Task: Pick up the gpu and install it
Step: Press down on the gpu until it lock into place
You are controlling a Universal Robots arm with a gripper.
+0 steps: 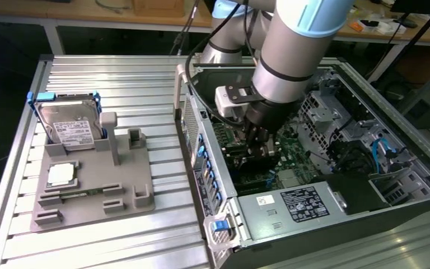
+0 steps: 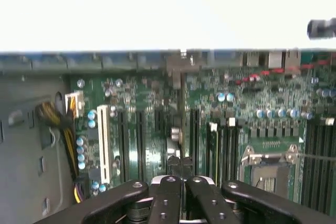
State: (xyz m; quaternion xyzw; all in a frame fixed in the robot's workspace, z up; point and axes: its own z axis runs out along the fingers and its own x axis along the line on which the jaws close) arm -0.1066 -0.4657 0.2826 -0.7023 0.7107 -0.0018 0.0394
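One gpu (image 2: 181,109), one hard drive (image 1: 67,124), one CPU chip (image 1: 61,174), one case (image 1: 199,159).

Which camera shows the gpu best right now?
The wrist view: the gpu runs edge-on from the tool, which isn't gripping it, above the motherboard slots. In the exterior view the arm and tool cover most of it inside the case.

The table (image 1: 118,73) is ribbed bare metal with a dull sheen. The holder (image 1: 96,196) is matt grey plastic. The hard drive (image 1: 69,126) is silvery metal with a white paper label, in a blue plastic frame (image 1: 34,98). The arm (image 1: 297,50) is smooth satin silver. The tool (image 2: 181,174) is matt black, the card (image 2: 182,108) dark, and the motherboard (image 2: 131,145) glossy green.
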